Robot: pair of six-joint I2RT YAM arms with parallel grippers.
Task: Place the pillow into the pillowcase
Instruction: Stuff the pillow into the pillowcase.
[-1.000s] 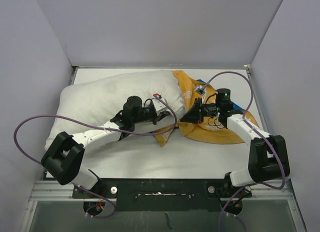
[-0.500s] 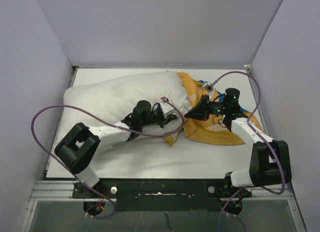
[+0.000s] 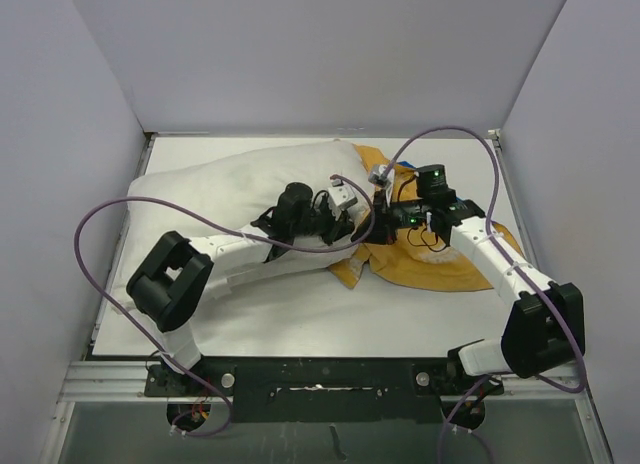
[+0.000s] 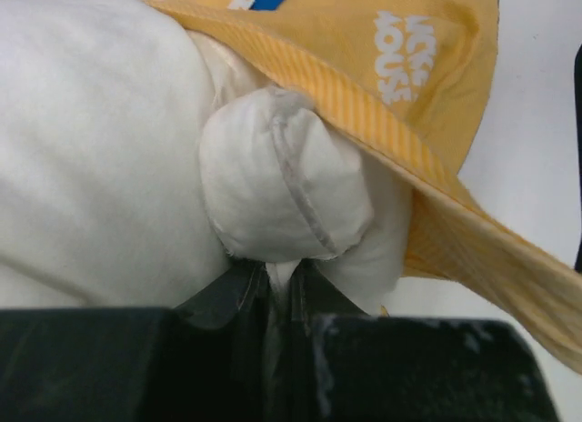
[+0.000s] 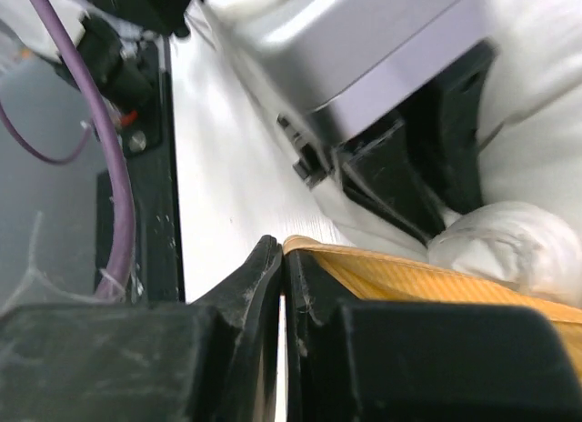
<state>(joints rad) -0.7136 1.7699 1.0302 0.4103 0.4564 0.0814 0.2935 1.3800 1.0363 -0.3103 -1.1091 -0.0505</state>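
Observation:
The white pillow lies across the left and middle of the table. Its right end meets the mustard-yellow pillowcase, which lies crumpled at the right. My left gripper is shut on a bunched corner of the pillow, and the gripper holds it right at the case's striped yellow hem, which drapes over that corner. My right gripper is shut on the pillowcase hem, with the fingertips pinching the yellow edge. White lettering shows on the case.
Grey walls close in the white table on the left, back and right. Purple cables loop off both arms. A black mounting rail runs along the near edge. The left wrist's body fills the upper right wrist view.
My left gripper has carried the pillow corner to the right, up to the pillowcase mouth. My right gripper has shifted slightly back and left, keeping its hold on the hem.

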